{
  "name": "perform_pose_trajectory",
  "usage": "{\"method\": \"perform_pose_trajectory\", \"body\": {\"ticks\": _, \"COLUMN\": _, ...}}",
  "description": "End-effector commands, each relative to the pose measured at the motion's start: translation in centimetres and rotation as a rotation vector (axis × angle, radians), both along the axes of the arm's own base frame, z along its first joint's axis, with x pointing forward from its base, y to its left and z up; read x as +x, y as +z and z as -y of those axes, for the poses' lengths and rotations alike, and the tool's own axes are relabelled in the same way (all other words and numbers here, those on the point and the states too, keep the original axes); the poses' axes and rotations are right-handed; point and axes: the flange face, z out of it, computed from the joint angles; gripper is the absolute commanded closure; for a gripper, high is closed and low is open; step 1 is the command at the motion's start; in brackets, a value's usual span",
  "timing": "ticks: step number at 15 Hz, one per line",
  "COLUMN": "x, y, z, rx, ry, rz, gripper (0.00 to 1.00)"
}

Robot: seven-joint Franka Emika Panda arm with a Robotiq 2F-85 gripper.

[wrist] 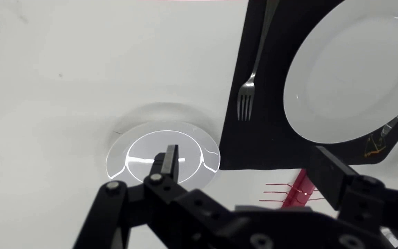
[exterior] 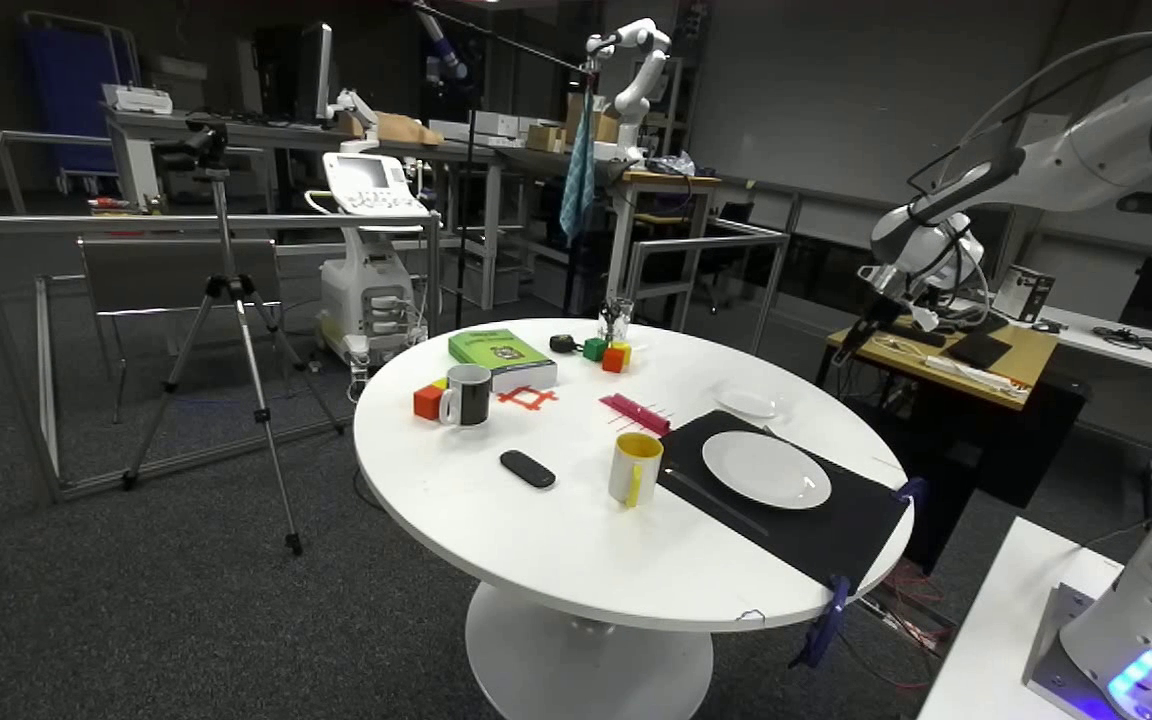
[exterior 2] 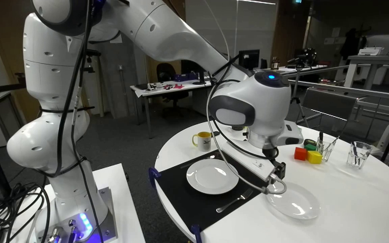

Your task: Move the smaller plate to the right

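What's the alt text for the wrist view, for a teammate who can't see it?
An open gripper, holding nothing, partly hides the smaller white plate on a white table. To the right in the picture, a larger white plate and a fork lie on a black mat.

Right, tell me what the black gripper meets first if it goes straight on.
Probably the flat black placemat, near its corner, framed by the open gripper; depth is unclear, so the smaller round white plate beside the placemat might come first.
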Motion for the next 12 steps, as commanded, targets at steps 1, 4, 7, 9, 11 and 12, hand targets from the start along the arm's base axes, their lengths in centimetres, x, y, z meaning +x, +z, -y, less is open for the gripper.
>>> {"method": "perform_pose_trajectory", "body": {"ticks": 1, "x": 0.8, "y": -0.5, "z": 1.7, "rx": 0.004, "ry": 0.022, "rz": -0.02, "gripper": 0.0}}
{"method": "perform_pose_trajectory", "body": {"ticks": 4, "x": 1.8, "y": -1.2, "z": 1.5, "rx": 0.006, "ry": 0.004, "rz": -0.038, "gripper": 0.0}}
{"method": "perform_pose_trajectory", "body": {"ticks": 7, "x": 3.0, "y": -2.1, "z": 0.3, "rx": -0.005, "ry": 0.009, "rz": -0.072, "gripper": 0.0}}
{"method": "perform_pose_trajectory", "body": {"ticks": 9, "x": 3.8, "y": -2.6, "z": -0.8, "rx": -0.025, "ry": -0.003, "rz": -0.112, "gripper": 0.0}}
{"method": "perform_pose_trajectory", "body": {"ticks": 11, "x": 4.6, "y": -2.9, "z": -2.1, "rx": -0.048, "ry": -0.017, "rz": -0.159, "gripper": 0.0}}
{"method": "perform_pose_trajectory", "body": {"ticks": 12, "x": 4.9, "y": -3.0, "z": -2.7, "rx": -0.059, "ry": -0.02, "rz": -0.186, "gripper": 0.0}}
